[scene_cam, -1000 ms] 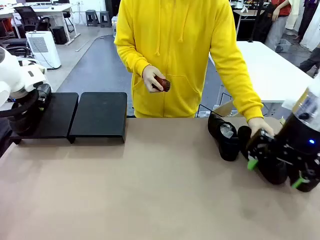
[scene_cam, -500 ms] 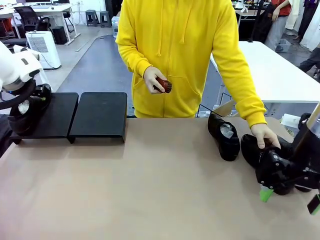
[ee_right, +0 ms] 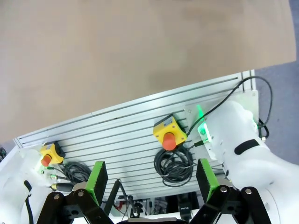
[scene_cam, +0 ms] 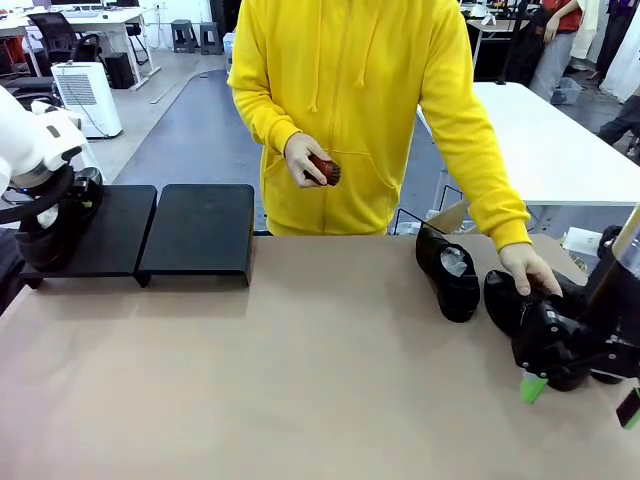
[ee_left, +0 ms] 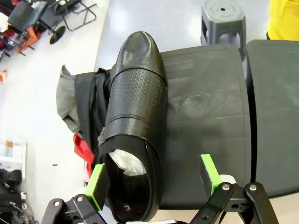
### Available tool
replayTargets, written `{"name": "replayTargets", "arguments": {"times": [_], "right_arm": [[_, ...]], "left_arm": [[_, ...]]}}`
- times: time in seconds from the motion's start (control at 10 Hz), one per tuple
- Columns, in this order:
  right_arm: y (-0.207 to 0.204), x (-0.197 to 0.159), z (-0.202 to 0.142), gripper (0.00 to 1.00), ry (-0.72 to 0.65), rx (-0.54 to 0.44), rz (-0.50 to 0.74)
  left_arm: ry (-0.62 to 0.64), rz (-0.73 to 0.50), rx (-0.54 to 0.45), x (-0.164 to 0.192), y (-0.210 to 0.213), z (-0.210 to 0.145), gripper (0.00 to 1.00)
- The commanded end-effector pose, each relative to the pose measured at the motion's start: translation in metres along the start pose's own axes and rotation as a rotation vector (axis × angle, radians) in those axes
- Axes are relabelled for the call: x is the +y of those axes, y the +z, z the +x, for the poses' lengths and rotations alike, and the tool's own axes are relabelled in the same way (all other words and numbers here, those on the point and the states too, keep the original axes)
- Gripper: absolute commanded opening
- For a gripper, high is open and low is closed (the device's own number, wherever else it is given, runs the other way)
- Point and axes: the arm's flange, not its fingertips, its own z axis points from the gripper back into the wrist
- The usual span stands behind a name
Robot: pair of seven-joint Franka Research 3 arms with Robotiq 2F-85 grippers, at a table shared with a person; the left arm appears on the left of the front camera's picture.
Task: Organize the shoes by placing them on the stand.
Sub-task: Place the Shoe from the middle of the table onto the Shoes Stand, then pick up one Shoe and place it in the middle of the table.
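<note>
The left gripper (ee_left: 153, 178) hangs over the stand (ee_left: 205, 116) at the table's (scene_cam: 300, 380) ten o'clock. Its fingers are wide on either side of the heel of a shoe (ee_left: 135, 107), which lies along the outer edge of the left platform. It is best to lift straight up, so no pad catches the collar and tips the shoe off that edge.

The right gripper (ee_right: 151, 178), fingers wide and empty, sits at four o'clock beside three more shoes. One (scene_cam: 450, 275) is free and the others are at the person's hand (scene_cam: 525, 270), so wait for that hand.

Count: four shoes seen, one partly hidden; two platforms.
</note>
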Motion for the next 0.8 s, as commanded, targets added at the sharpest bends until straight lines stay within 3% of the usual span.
{"name": "replayTargets", "arguments": {"times": [0.0, 0.7], "right_arm": [[0.0016, 0.0002, -0.0019, 1.0, 0.006, 0.012, 0.014], [0.0016, 0.0002, -0.0019, 1.0, 0.006, 0.012, 0.014]], "left_arm": [[-0.011, 0.004, -0.01, 0.0035, 0.0032, 0.0038, 1.0], [-0.011, 0.004, -0.01, 0.0035, 0.0032, 0.0038, 1.0]]}}
